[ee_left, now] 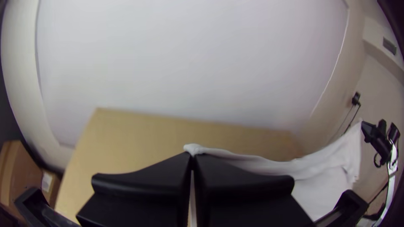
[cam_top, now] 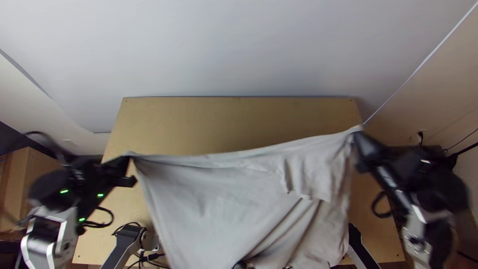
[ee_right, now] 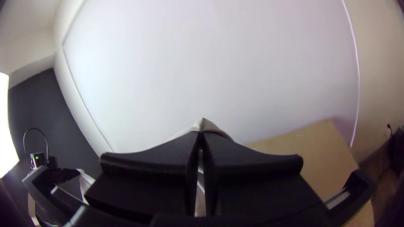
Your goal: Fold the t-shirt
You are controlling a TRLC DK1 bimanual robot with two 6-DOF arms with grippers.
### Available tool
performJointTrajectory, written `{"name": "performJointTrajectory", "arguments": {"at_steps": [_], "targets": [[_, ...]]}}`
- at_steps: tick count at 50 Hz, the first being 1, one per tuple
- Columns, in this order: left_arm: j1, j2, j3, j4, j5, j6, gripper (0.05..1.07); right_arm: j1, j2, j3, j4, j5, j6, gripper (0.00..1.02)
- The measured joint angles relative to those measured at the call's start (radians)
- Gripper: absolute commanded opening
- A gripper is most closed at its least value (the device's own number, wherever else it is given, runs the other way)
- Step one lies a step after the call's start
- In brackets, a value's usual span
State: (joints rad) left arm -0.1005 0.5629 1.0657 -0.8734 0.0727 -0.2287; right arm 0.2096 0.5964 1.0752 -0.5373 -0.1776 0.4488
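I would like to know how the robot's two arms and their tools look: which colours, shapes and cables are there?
The left arm and right arm have silver-grey links and black joints. Black cables loop by the left arm, which shows green lights. The left tool and right tool each have two wide, flat black fingers, tapering towards the tips.

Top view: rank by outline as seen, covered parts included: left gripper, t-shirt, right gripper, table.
1. Table
2. T-shirt, covering part of the table
3. Left gripper and right gripper: too alike to rank
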Motion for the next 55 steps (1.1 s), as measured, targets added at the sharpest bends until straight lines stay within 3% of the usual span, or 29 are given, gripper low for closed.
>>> {"name": "performJointTrajectory", "arguments": {"at_steps": [10,20,32,55], "targets": [[0.006,0.034,-0.296,0.171,0.064,0.001,0.08,0.026,0.002,-0.385,0.126,-0.003,0.025,0.02],[0.085,0.246,-0.357,0.391,0.116,0.024,0.08,0.029,0.121,-0.510,0.361,-0.003,0.041,0.02],[0.171,0.663,-0.304,0.577,0.145,0.072,0.08,-0.008,0.460,-0.504,0.592,-0.003,0.036,0.02],[0.220,1.262,0.215,0.630,0.148,0.072,0.08,-0.008,1.011,-0.124,0.759,-0.003,0.003,0.02]]}}
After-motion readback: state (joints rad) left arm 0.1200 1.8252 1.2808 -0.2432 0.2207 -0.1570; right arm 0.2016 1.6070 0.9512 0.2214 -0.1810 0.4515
